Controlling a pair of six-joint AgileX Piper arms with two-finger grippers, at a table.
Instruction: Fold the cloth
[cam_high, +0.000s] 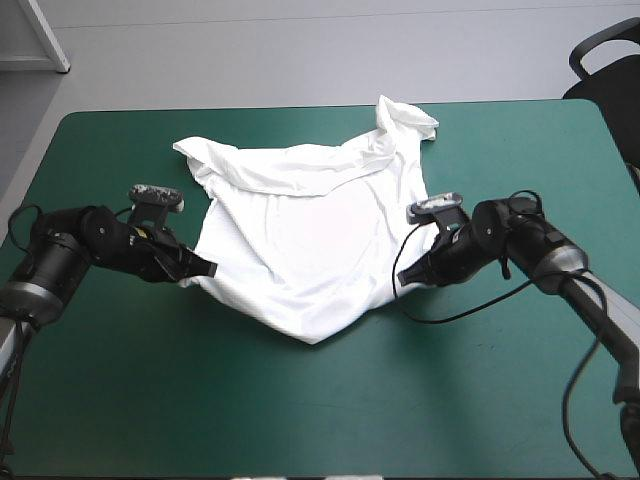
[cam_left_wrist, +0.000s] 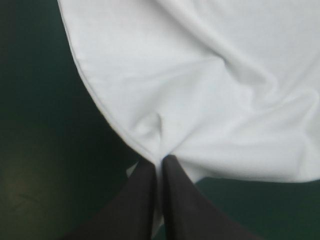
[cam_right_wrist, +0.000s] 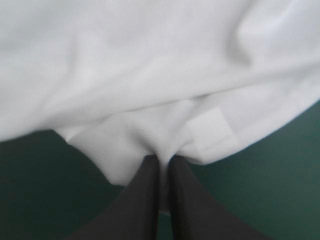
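You see the T-shirt (cam_high: 310, 235) rumpled and partly lifted off the table (cam_high: 320, 400). The left gripper (cam_high: 197, 271) pinches its left edge; the right gripper (cam_high: 403, 281) pinches its right edge.

The teal-green table (cam_high: 300, 400) carries part of the white T-shirt (cam_high: 310, 230), spread loosely and rumpled across its middle.

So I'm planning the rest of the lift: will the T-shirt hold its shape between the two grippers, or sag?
Likely floppy: the T-shirt is creased and bunches where the left gripper and right gripper pinch it. Its middle would probably sag. It looks light.
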